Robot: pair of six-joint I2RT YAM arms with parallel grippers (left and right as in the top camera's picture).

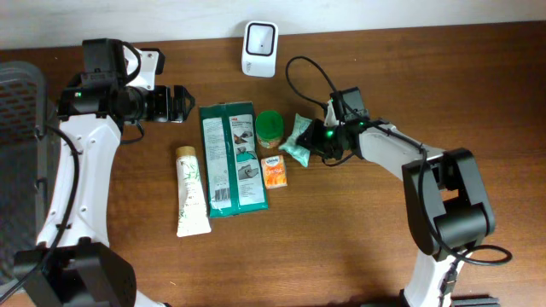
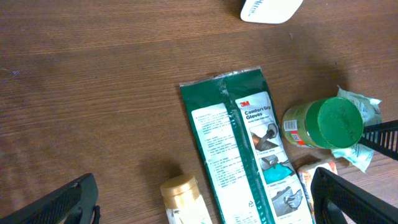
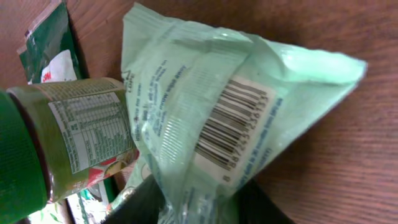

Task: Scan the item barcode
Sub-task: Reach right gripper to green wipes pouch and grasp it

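Pinching near end of mint-green packet [image 3: 217, 112] in right gripper [image 3: 199, 202], dark fingers [image 3: 140, 202] pressed on either side of it. Barcode face turned up toward wrist camera. Long axis running out ahead of fingertips, slanting a little left, far end crumpled. Lying on brown wood-grain table [image 1: 358, 239], pale wall strip behind its far edge. Packet's far flank touching green-lidded jar [image 3: 62, 143], just beyond fingertips. Past jar from right gripper: green glove pack [image 1: 230, 158], small orange sachet [image 1: 275, 170], cream tube [image 1: 192, 192]. White device [image 1: 258, 47] well apart, at far edge. Left gripper [image 1: 179, 104] spread wide, holding nothing, just beside glove pack's top corner.
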